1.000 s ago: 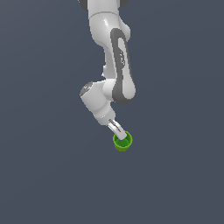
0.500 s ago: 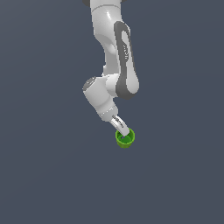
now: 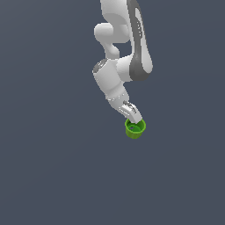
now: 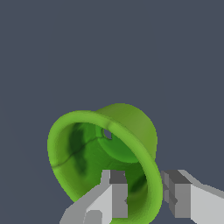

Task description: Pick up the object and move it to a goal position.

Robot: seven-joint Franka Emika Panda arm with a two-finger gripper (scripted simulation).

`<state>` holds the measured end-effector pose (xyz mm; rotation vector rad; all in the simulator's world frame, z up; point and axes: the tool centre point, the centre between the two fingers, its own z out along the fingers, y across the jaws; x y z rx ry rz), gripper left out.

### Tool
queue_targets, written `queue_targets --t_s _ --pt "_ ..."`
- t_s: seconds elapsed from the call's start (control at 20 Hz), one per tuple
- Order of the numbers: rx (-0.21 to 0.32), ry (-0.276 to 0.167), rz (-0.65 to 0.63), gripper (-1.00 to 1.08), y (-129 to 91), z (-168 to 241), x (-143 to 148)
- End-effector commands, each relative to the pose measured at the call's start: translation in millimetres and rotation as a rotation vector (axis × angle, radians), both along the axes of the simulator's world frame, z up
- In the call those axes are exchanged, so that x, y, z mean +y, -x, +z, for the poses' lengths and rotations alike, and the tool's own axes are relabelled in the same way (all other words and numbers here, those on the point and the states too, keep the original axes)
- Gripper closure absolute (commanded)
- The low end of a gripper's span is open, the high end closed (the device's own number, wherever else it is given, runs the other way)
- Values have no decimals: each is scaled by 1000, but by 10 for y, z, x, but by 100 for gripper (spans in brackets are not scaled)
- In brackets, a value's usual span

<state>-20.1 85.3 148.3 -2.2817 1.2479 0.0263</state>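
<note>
The bright green cup (image 3: pixel 135 128) hangs from my gripper (image 3: pixel 135 119) in the exterior view, held against a plain dark grey background. In the wrist view the cup (image 4: pixel 103 153) is tilted with its open mouth towards the camera, and a small hole shows in its bottom. My gripper (image 4: pixel 144 197) is shut on the cup's thick rim: one finger (image 4: pixel 114 194) is inside the cup and the other is outside the wall.
The white arm (image 3: pixel 125 52) reaches down from the top of the exterior view. Nothing else shows on the flat dark grey surround.
The arm has carried the cup slightly towards the exterior view's right and a little upward. The gripper stays shut on the rim.
</note>
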Motion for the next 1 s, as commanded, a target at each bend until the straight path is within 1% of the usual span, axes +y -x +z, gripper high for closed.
queue_targets --t_s 0.0,0.5,0.75,0.95 --pt "-3 0 0 108 96 210 147" --pt "-1 1 0 108 473 981 711" --pt "0 1 0 108 591 1246 904" --pt "0 1 0 108 649 1386 1004"
